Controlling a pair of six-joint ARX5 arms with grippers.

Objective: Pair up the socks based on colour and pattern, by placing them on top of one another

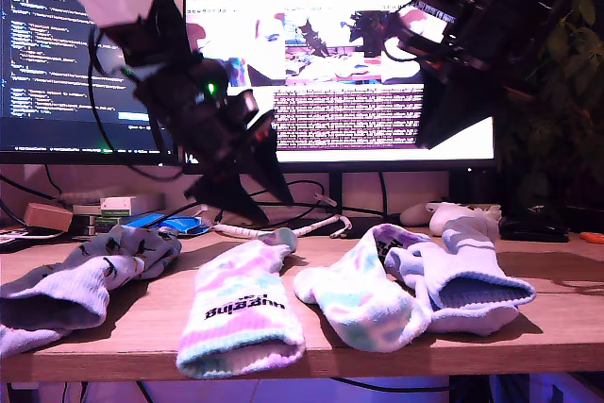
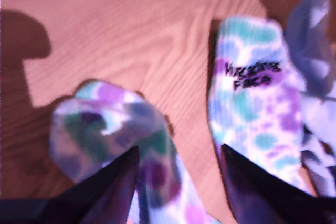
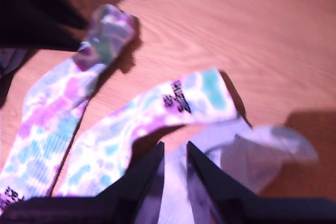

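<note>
Near edge, exterior view's left: figured sock lies crumpled on the counter, cuff toward the camera. A paler fold runs off that view's left edge below it; I cannot tell whether this is its mate.
Near centre: left tie-dye lies flat with its lettered cuff nearest and its toe pointing far.
Beside it, exterior view's right: right tie-dye lies the other way round, lettered cuff at the far end. The two are side by side and not overlapping.
Near right of the exterior view: plain sock is bunched up and touches the right tie-dye. It may be one sock or two; I cannot tell.
First end effector: spread wide and holding nothing, poised just above the toe of the left tie-dye.
Second end effector: narrowly parted, almost together, nothing between. It is held high over the plain sock.
Far right of the exterior view: a pale lump sits at the back of the counter, possibly another sock; unclear.
Far: monitors stand behind the counter.
Done: no pair can be seen stacked.
Left: the tie-dye pair looks to be the one in hand, and the left one needs lifting onto the right. The figured and plain pairs are judged still to be matched.
</note>
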